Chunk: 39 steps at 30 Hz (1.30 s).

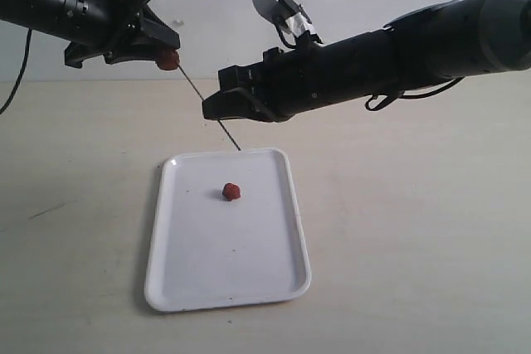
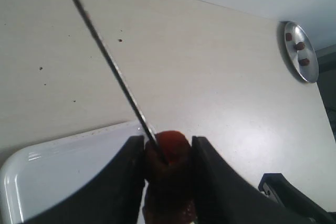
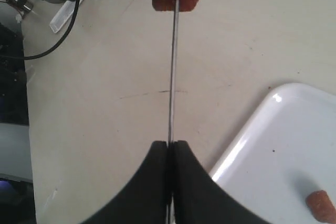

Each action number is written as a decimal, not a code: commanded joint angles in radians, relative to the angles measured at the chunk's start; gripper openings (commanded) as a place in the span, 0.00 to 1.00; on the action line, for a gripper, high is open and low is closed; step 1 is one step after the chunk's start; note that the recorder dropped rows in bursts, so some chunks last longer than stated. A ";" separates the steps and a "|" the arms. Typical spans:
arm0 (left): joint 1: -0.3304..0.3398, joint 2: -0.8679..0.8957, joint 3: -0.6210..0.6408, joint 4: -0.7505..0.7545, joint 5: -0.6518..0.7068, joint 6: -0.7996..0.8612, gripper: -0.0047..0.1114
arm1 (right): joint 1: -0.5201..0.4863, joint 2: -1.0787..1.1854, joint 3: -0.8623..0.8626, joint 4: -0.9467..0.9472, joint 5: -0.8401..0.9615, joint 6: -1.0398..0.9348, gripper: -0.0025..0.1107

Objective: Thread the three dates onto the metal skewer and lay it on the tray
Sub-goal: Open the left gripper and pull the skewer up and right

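Looking at the left gripper (image 1: 163,54), you see its jaws partway open and holding two dates, one against the other, in the air above the table (image 1: 415,230). The metal skewer (image 3: 172,77) is stuck into one of them and slants down to the right gripper (image 3: 170,148), whose jaws are closed tight on the rod. The skewer's free end pokes out past them and, in the exterior view, lines up with the far rim of the tray (image 1: 249,263). You have a third date (image 1: 231,192) lying alone on the tray's far half, apart from both grippers. A round metal dish (image 2: 311,67) sits well away, with three small reddish pieces (image 2: 298,45) on it.
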 commanded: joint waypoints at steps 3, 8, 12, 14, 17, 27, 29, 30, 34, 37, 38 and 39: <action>-0.010 -0.005 0.000 -0.021 0.000 0.007 0.31 | 0.002 0.010 -0.015 -0.026 0.039 -0.012 0.02; -0.010 -0.005 0.000 -0.022 -0.004 0.025 0.31 | 0.002 0.010 -0.015 -0.053 0.042 -0.009 0.02; -0.010 -0.005 0.000 -0.024 -0.004 0.031 0.39 | 0.002 0.010 -0.015 -0.061 0.042 -0.009 0.02; -0.010 -0.005 0.000 -0.024 -0.004 0.031 0.48 | 0.002 0.010 -0.015 -0.067 0.042 -0.009 0.02; -0.010 -0.005 0.000 -0.024 -0.004 0.031 0.54 | 0.002 0.010 -0.015 -0.067 0.042 -0.009 0.02; 0.015 -0.005 0.000 -0.010 -0.019 0.045 0.54 | 0.002 -0.008 -0.015 -0.270 -0.100 0.142 0.02; 0.022 -0.005 0.000 -0.009 -0.019 0.059 0.54 | -0.001 -0.016 -0.015 -0.293 -0.112 0.149 0.02; 0.024 -0.005 0.000 0.004 -0.019 0.059 0.54 | -0.002 -0.026 -0.015 -0.299 -0.115 0.149 0.02; 0.025 -0.005 0.000 0.047 -0.019 0.059 0.54 | -0.026 -0.059 -0.015 -0.312 -0.120 0.149 0.02; 0.025 -0.005 0.000 0.074 -0.015 0.059 0.54 | -0.057 -0.091 -0.015 -0.334 -0.132 0.162 0.02; 0.025 -0.005 0.000 0.078 -0.009 0.059 0.54 | -0.066 -0.102 -0.015 -0.348 -0.134 0.167 0.02; 0.025 -0.005 0.000 0.090 -0.001 0.059 0.54 | -0.080 -0.113 -0.015 -0.367 -0.134 0.167 0.02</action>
